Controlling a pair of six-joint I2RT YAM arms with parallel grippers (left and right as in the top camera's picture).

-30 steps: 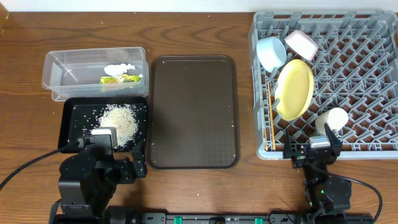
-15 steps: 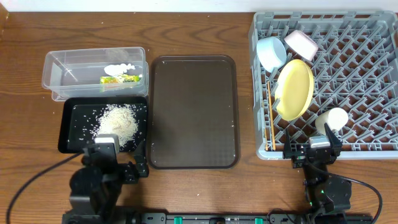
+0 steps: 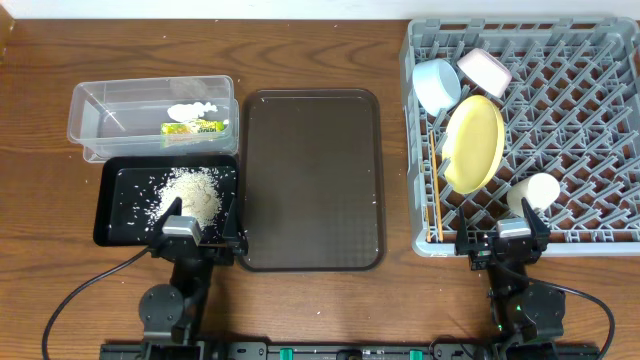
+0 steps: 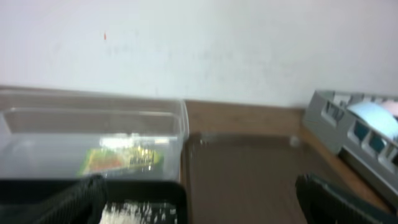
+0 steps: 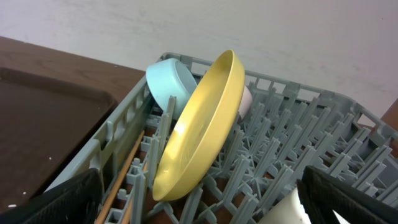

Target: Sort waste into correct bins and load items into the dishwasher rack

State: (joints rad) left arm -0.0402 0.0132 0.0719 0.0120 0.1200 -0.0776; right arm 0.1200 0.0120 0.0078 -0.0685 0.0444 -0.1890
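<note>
The left arm has moved slightly forward and down over the black tray (image 3: 120, 205). Its left gripper (image 3: 196, 222) is now at that tray's near rim, fingers spread and empty; the right gripper (image 3: 502, 232) has not moved from the rack's near edge and is likewise released. With both grippers empty and nothing loose on the desk, I judge the task essentially finished. The dishwasher rack (image 3: 590, 130) fills the far right corner. Along its left side it holds the yellow plate (image 3: 473, 143) on edge, the blue bowl (image 3: 437, 84) and pink bowl (image 3: 484, 70) behind it, the chopsticks (image 3: 436, 190) by the left wall, and the cup (image 3: 535, 192) near the front. The brown serving tray (image 3: 312, 180) at mid-desk is bare. Toward the far left, the clear tub (image 3: 110, 105) holds the wrapper (image 3: 194, 127) and what looks like the tissue (image 3: 190, 109), though the blurred wrist view cannot confirm it. The black tray holds the rice (image 3: 192, 193).
</note>
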